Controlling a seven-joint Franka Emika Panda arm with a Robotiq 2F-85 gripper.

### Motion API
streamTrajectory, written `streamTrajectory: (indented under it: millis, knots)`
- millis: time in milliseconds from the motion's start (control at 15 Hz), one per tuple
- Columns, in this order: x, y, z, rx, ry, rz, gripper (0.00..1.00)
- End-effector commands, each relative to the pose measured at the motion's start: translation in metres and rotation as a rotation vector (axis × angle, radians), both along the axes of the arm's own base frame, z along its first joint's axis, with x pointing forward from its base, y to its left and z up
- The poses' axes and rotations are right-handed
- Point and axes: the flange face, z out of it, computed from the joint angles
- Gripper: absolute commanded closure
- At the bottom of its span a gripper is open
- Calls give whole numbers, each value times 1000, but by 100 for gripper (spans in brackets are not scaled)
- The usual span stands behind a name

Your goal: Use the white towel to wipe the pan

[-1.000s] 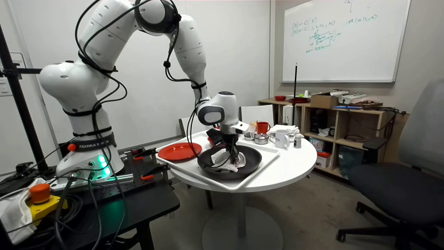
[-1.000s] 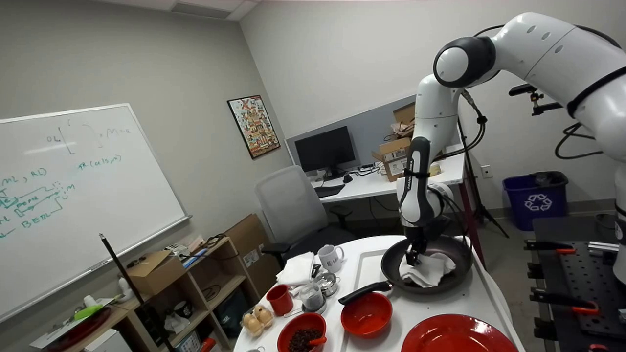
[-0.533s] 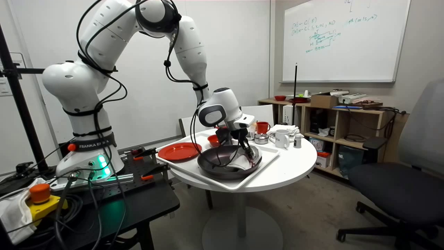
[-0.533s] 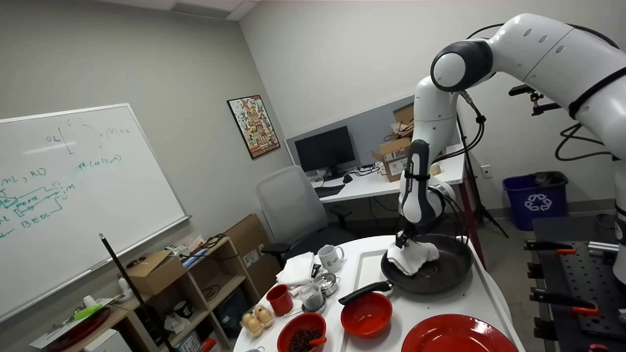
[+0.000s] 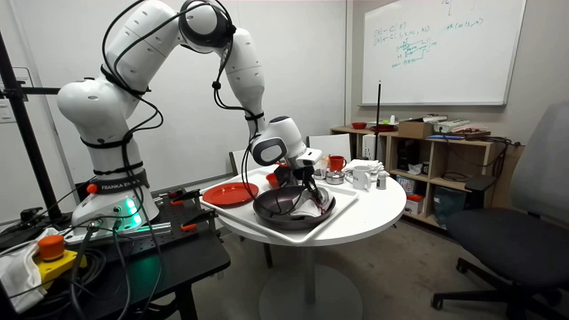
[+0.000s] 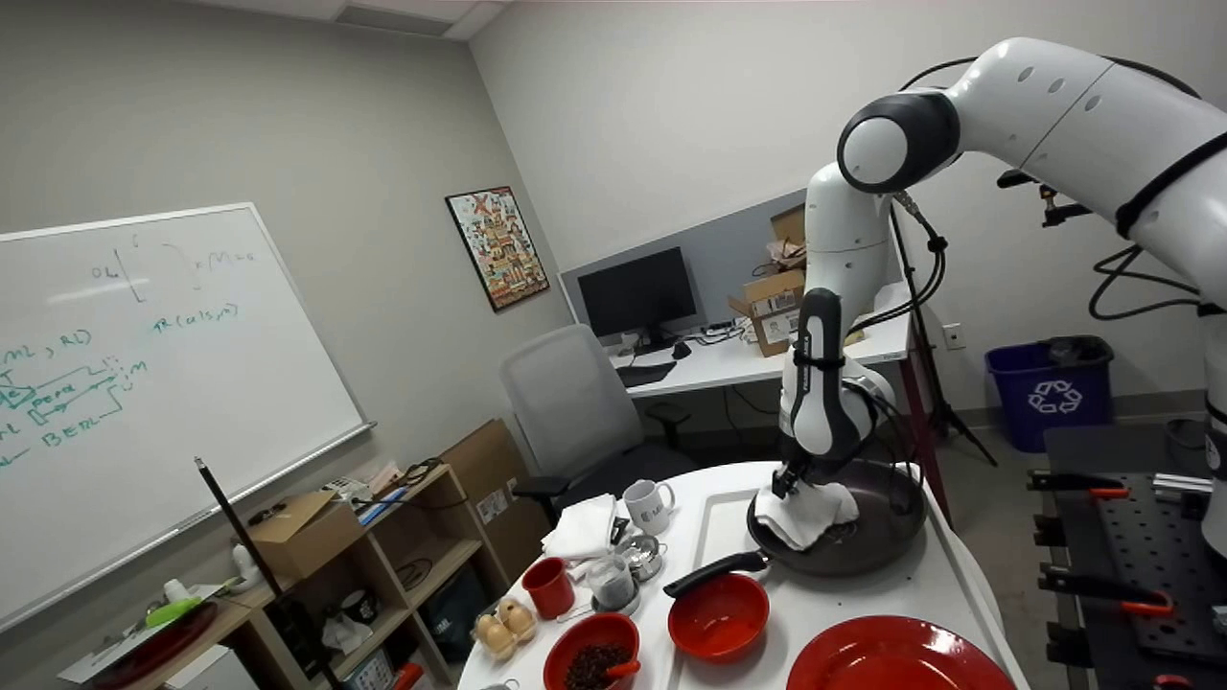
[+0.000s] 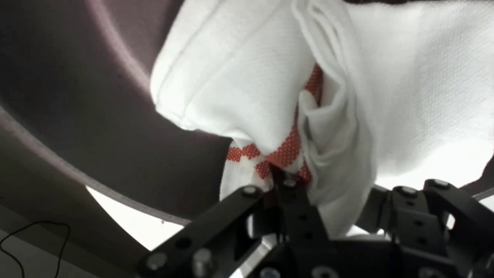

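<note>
The black pan (image 5: 273,209) (image 6: 877,527) sits on the table with its handle (image 6: 714,573) pointing toward the red bowl. Bunched inside it, against the wall nearest the white mug, is the white towel (image 5: 306,208) (image 6: 805,513). Seen from the wrist, the towel (image 7: 239,73) shows red patterned stripes in its folds and covers much of the pan's wall (image 7: 131,154). My gripper (image 5: 319,202) (image 6: 783,481) is tilted and shut on the towel, low over the pan. Cloth hides the fingertips; black fingers (image 7: 303,216) show beside it.
A white tray (image 5: 349,203) lies under the pan. Around it are a red plate (image 5: 230,194) (image 6: 896,656), a red bowl (image 6: 719,618), a bowl of dark beans (image 6: 592,661), a white mug (image 5: 362,178) (image 6: 650,506), a red mug (image 6: 549,586) and folded white cloths (image 6: 582,527).
Still gripped, the towel has gone from the pan's middle to its side by the white mug, mostly in the first half second. My wrist has tilted, then dipped slightly.
</note>
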Motion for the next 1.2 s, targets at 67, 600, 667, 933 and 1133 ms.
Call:
streamTrajectory:
  millis: [67,600,667,933,1133]
  knots:
    - [0,22,-4,44,10,86,97]
    - [19,42,34,363,-1,205,97]
    - [18,39,37,393,7,215,97]
    - [6,10,50,371,-28,149,97]
    - [-8,-14,56,316,-69,49,97]
